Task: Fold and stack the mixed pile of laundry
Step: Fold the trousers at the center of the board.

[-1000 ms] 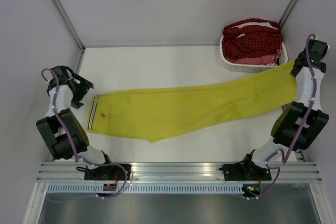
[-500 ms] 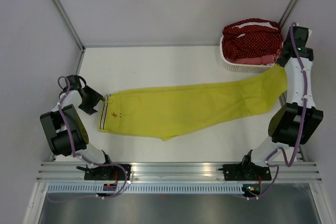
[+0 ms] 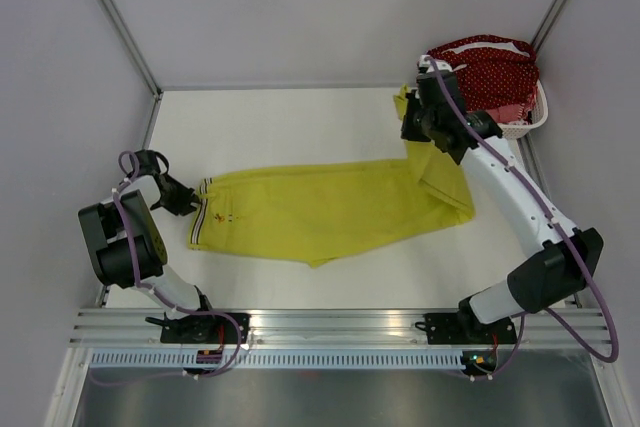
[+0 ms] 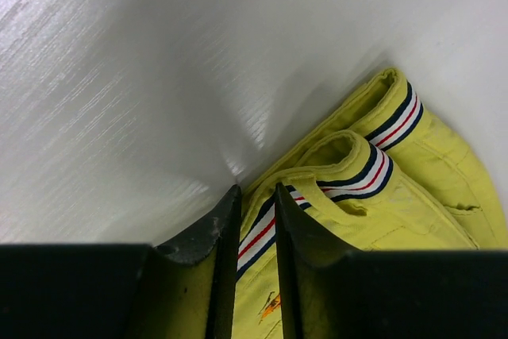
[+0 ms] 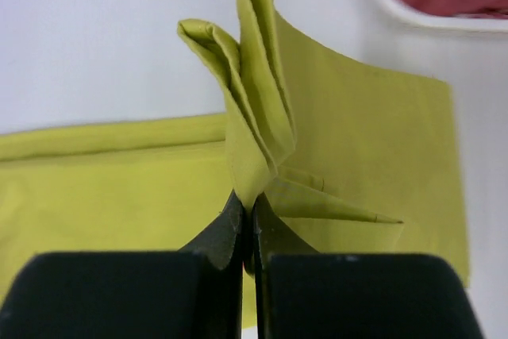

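Yellow-green trousers (image 3: 320,209) lie across the middle of the table, their striped waistband (image 3: 200,222) at the left. My left gripper (image 3: 188,199) sits low on the table at that end. Its jaws (image 4: 255,194) are nearly together, with the striped waistband (image 4: 381,160) pinched between them. My right gripper (image 3: 412,115) is shut on the bunched leg end (image 5: 254,101) and holds it up above the table near the basket. The legs fold back over themselves at the right (image 3: 445,187). The dark red white-dotted cloth (image 3: 485,72) and a pink piece (image 3: 505,112) fill the basket.
The white perforated basket (image 3: 537,122) stands at the back right corner, just right of my right arm. Metal frame posts rise at the table's back corners. White walls close in on both sides.
My right gripper swung left from the table's right edge with the leg end, folding the legs back. My left gripper dropped to the waistband and closed on it.
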Motion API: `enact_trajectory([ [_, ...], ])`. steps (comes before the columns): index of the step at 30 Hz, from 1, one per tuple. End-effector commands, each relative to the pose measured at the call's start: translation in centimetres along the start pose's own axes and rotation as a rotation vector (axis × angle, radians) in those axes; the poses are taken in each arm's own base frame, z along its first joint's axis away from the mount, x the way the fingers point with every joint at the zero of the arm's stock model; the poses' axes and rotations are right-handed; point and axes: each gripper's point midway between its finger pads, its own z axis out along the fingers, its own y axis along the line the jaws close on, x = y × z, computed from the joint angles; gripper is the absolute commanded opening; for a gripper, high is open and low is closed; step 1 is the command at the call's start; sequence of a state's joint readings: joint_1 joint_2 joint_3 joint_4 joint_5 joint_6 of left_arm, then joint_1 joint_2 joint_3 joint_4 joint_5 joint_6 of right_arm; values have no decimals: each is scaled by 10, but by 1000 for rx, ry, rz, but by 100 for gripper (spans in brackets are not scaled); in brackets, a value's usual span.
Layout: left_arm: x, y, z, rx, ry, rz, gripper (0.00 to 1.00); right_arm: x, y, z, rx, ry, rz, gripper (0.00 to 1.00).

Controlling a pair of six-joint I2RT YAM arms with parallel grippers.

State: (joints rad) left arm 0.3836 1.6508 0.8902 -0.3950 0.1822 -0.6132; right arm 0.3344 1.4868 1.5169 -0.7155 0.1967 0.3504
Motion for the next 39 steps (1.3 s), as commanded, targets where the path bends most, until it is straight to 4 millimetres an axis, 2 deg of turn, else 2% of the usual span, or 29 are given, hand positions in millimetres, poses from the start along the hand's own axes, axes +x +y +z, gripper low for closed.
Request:
enact_trajectory([
  [1,10,-5,7,37,25,19,27,-9,81,-16,-229,-57,79,0],
  [3,10,-5,6,40,18,20,27,-2,112,-19,-303,-41,93,0],
  [4,10,-5,6,41,17,19,27,5,138,-27,-368,-34,78,0],
  [6,12,-6,5,45,18,19,27,10,163,-26,-410,-20,87,0],
  [7,12,-7,5,53,22,17,27,21,185,-32,-455,-2,64,0],
  [9,15,-7,6,57,30,14,26,29,211,-29,-495,16,80,0],
  [10,14,-8,6,63,29,14,26,36,232,-35,-552,23,71,0],
  [16,16,-9,6,72,32,10,25,59,305,-40,-692,67,119,0],
  [20,18,-9,5,77,38,6,24,62,336,-39,-738,73,151,0],
  [21,18,-9,5,80,40,8,24,70,342,-32,-733,89,152,1],
  [23,18,-10,5,80,40,8,24,75,356,-34,-755,98,173,0],
  [24,18,-10,5,82,39,7,24,85,363,-28,-754,117,172,0],
  [26,18,-10,5,83,40,5,24,87,372,-27,-764,124,190,0],
  [27,18,-11,4,86,41,7,24,97,377,-20,-757,141,189,1],
  [32,20,-12,4,94,47,7,24,114,398,-12,-764,170,186,1],
  [34,19,-12,4,95,47,4,24,126,407,-15,-790,204,173,0],
  [39,19,-14,3,102,45,6,24,160,423,-8,-796,284,149,0],
])
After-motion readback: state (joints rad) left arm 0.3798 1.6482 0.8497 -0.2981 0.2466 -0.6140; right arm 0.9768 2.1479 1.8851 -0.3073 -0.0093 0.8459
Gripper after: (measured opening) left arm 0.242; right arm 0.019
